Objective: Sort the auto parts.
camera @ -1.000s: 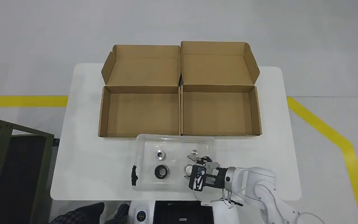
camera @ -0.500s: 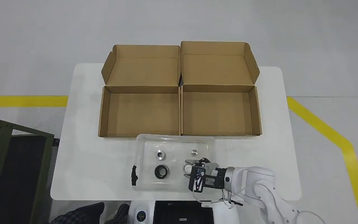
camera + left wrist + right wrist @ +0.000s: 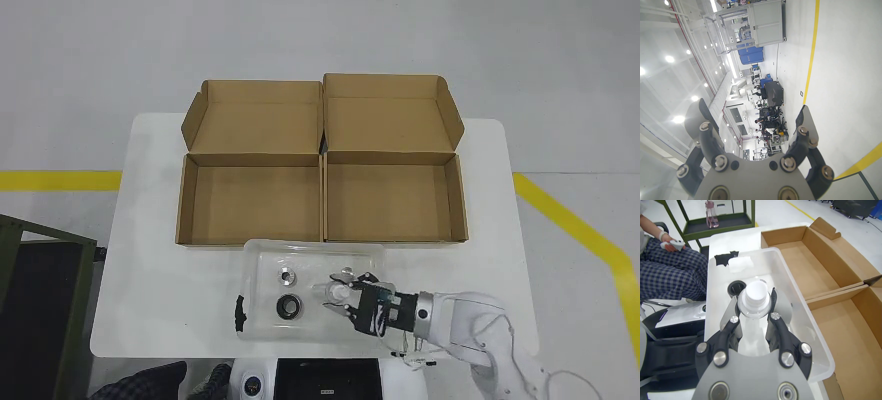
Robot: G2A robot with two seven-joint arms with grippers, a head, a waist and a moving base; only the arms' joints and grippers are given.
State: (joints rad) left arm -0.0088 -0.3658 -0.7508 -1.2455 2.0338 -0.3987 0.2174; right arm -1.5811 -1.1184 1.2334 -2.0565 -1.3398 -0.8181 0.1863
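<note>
- Right gripper (image 3: 345,297) (image 3: 754,311): above the clear plastic bin (image 3: 310,243) (image 3: 787,272), at the half nearer the robot's right. Its fingers are closed on the wide collar of a stepped round part (image 3: 335,292) (image 3: 755,298), one on each side.
- Stepped round part: white, with a clear wide collar and a narrower white end. Its long axis runs across the fingers, narrow end turned up toward the wrist camera. It is lifted off the bin floor.
- Black ring: lies flat on the bin floor, just beyond the held part.
- Two small silver parts (image 3: 286,275) (image 3: 346,269): on the bin floor, on the side towards the boxes and apart from each other.
- Black tape (image 3: 239,312) (image 3: 723,258): stuck on the bin's far end wall, with a white label (image 3: 740,264) beside it.
- Left cardboard box (image 3: 250,205) (image 3: 806,262) and right cardboard box (image 3: 395,205) (image 3: 848,336): side by side and touching, lids folded back, right behind the bin.
- Table (image 3: 150,250): white, carrying the bin and both boxes.
- Left gripper (image 3: 753,106): fingers spread wide with nothing between them, facing out into the room.
</note>
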